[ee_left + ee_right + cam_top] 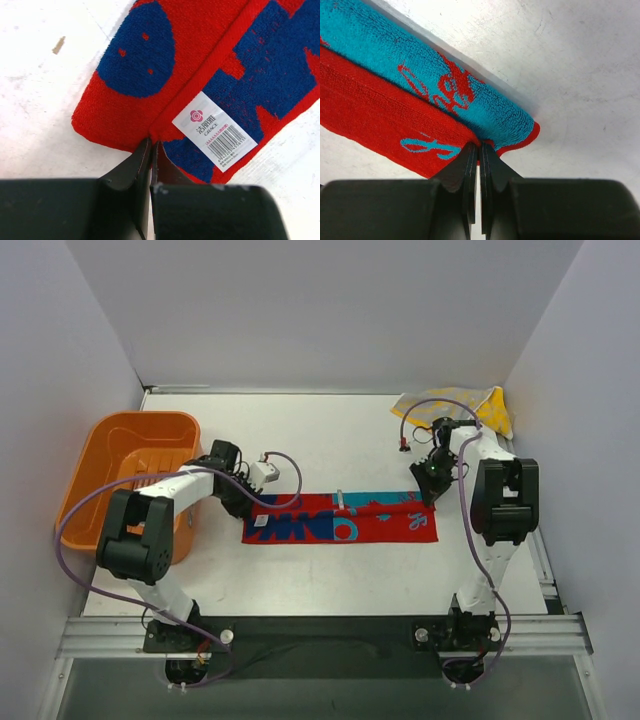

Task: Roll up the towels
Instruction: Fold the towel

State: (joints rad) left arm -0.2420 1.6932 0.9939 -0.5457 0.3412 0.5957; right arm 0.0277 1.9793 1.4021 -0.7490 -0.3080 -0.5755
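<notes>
A red and turquoise towel lies folded into a long strip across the middle of the table. My left gripper is at its left end. In the left wrist view the jaws are shut, pinching the towel at its red edge beside a white barcode label. My right gripper is at the right end. There the jaws are shut on the towel's corner, where the turquoise fold meets the red hem. A yellow towel lies crumpled at the back right.
An orange plastic tub stands at the left edge, just behind the left arm. White walls close the table off at the back and on both sides. The right arm's purple cable loops over the yellow towel.
</notes>
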